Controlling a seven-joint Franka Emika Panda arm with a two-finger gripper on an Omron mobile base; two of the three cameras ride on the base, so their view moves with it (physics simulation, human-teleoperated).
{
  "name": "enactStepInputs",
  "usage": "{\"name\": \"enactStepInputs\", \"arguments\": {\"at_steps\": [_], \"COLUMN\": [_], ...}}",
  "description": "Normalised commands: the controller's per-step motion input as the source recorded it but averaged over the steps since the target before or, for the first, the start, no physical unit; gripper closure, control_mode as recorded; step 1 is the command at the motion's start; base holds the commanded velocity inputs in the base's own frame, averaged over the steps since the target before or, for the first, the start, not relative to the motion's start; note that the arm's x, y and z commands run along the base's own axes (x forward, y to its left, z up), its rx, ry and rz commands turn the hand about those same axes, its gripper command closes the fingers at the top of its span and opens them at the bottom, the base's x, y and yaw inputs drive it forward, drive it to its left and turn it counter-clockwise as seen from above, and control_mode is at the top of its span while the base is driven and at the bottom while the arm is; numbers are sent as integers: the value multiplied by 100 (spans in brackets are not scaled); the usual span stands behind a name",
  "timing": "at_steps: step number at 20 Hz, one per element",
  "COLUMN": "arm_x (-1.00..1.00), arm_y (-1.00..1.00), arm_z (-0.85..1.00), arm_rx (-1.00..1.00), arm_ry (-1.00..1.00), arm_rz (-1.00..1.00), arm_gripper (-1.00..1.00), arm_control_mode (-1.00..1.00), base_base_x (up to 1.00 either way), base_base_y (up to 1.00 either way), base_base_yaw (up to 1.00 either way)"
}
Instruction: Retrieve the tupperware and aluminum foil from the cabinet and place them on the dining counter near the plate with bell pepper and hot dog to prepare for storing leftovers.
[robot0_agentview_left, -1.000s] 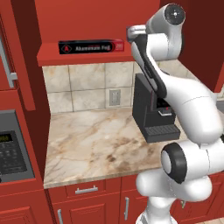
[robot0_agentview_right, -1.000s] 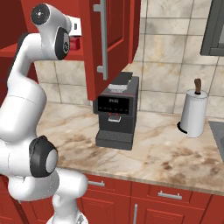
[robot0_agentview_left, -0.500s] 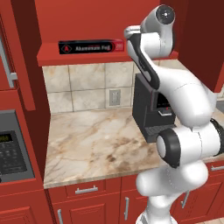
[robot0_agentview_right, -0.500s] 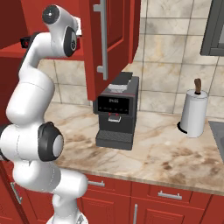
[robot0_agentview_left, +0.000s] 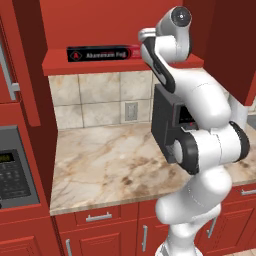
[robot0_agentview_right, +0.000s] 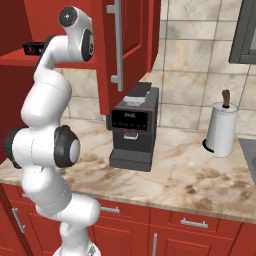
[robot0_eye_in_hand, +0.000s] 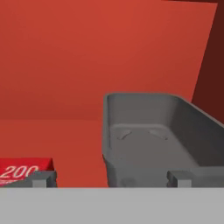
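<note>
The tupperware (robot0_eye_in_hand: 157, 135) sat on the red shelf inside the cabinet (robot0_agentview_left: 125, 63), its grey tub directly ahead of the tool (robot0_eye_in_hand: 109, 178) in the hand view. The tool's two fingertips stood wide apart, one (robot0_eye_in_hand: 41, 178) low by the red end of the aluminum foil (robot0_agentview_left: 104, 53), the other (robot0_eye_in_hand: 179, 178) in front of the tub's near wall, gripping nothing. The foil box lay lengthwise along the shelf's front edge, left of the arm. Below, a black coffee machine (robot0_agentview_right: 134, 127) stood on the marble surface (robot0_agentview_left: 110, 165), with a paper towel roll (robot0_agentview_right: 221, 129) farther right.
</note>
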Motion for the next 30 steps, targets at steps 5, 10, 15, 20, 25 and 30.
{"name": "enactStepInputs", "arguments": {"at_steps": [5, 10, 15, 20, 25, 30], "arm_x": [55, 63, 52, 44, 20, 1], "arm_y": [0, 0, 0, 0, 0, 0], "arm_z": [0, 0, 0, -8, -45, -39], "arm_rx": [0, 0, 0, 0, 0, 0], "arm_ry": [0, 0, 0, 1, 20, 23], "arm_rz": [0, 0, 0, 0, 0, 0], "arm_gripper": [-100, -100, -100, -100, 100, 100], "arm_control_mode": [-100, -100, -100, -100, -100, -100], "base_base_x": [0, 0, 0, 0, 0, 0], "base_base_y": [0, 0, 0, 0, 0, 0], "base_base_yaw": [0, 0, 0, 0, 0, 0]}}
